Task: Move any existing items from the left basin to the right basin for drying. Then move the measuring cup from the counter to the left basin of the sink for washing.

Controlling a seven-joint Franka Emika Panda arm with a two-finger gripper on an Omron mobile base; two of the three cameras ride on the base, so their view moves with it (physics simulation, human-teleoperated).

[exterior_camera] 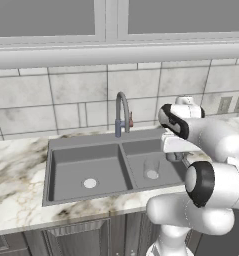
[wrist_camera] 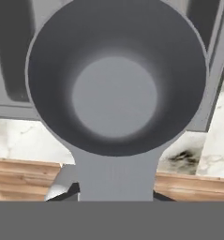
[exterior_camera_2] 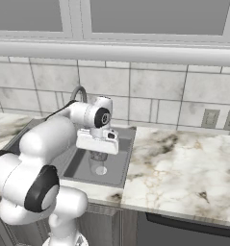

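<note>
Second step: claw [exterior_camera_2: 98, 154] gripping measuring cup [wrist_camera: 115, 79] at frame centre; next, carry to left basin [exterior_camera: 86, 172].

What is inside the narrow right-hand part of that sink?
A clear glass stands upright in the right basin, over its white drain. The robot's arm covers the basin's right side in the left base view, but the right base view shows it empty.

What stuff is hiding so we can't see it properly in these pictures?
- End effector fingers: in the hand view the measuring cup partly covers them, but they show on both sides of its handle.
- Right basin: in the left base view the arm cuts off its right side.
- Left basin: in the right base view the arm blocks it.
- Glass: so see-through it's only a faint outline.
</note>
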